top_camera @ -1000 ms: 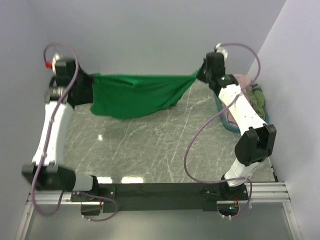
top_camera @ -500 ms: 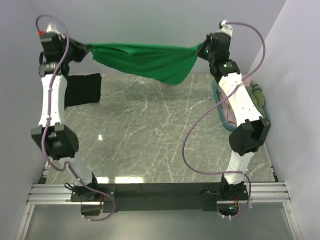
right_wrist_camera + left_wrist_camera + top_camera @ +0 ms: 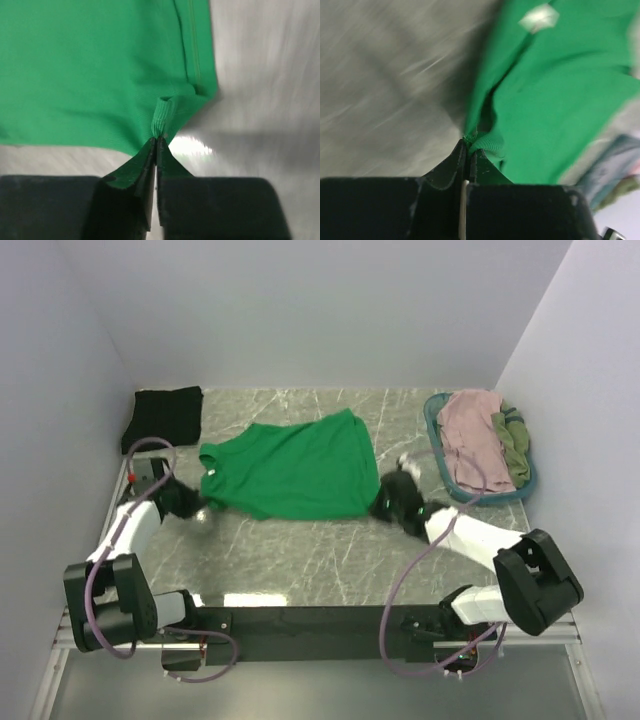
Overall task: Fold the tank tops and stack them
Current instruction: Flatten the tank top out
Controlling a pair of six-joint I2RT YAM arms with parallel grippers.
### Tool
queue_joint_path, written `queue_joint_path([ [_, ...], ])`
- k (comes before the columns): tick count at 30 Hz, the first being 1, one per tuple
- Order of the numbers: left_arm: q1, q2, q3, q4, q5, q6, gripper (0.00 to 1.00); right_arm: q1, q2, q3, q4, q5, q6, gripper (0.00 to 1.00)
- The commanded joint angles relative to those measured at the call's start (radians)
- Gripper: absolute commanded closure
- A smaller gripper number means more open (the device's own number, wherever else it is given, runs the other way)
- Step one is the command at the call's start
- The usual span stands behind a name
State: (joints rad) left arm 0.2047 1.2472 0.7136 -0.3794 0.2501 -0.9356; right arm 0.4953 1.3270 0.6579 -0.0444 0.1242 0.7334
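The bright green tank top [image 3: 290,468] lies spread flat on the marble table. My left gripper [image 3: 197,502] is shut on its near left corner; the left wrist view shows the jaws [image 3: 468,145] pinching a fold of the green cloth [image 3: 555,95]. My right gripper [image 3: 385,498] is shut on its near right corner; the right wrist view shows the jaws [image 3: 157,139] pinching the green hem [image 3: 100,70]. A folded black tank top [image 3: 165,413] lies at the back left. Pink [image 3: 472,435] and olive [image 3: 515,440] tops lie in the basket.
The teal oval basket [image 3: 437,455] stands at the back right against the wall. Grey walls close the table on the left, back and right. Both arms lie low over the near half of the table.
Both grippers swung the green top from hanging stretched high at the back down toward the near side. It now lies flat on the table, still held at both corners.
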Motion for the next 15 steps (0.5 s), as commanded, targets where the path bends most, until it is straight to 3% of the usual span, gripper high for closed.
queue_joint_path([
  [1,0.004,-0.104,-0.081,0.004,-0.02,0.063,0.99,0.107,-0.11,-0.209,0.167,0.028,0.203,0.81],
  [3,0.005,-0.127,-0.109,-0.036,-0.023,0.083,0.99,0.179,-0.168,-0.269,0.166,0.067,0.241,0.72],
  [4,0.005,-0.15,-0.112,-0.067,-0.028,0.093,0.97,0.198,-0.246,-0.306,0.126,0.086,0.265,0.61],
  [5,0.004,-0.161,-0.103,-0.085,-0.037,0.098,0.94,0.213,-0.294,-0.323,0.101,0.107,0.271,0.57],
  [9,0.007,-0.181,-0.036,-0.153,-0.084,0.132,0.78,0.233,-0.561,-0.34,-0.117,0.222,0.267,0.44],
  [12,0.007,-0.177,0.012,-0.176,-0.098,0.144,0.74,0.233,-0.614,-0.304,-0.187,0.288,0.224,0.42],
  [15,0.006,-0.169,0.037,-0.174,-0.097,0.143,0.73,0.23,-0.498,-0.212,-0.212,0.347,0.12,0.42],
])
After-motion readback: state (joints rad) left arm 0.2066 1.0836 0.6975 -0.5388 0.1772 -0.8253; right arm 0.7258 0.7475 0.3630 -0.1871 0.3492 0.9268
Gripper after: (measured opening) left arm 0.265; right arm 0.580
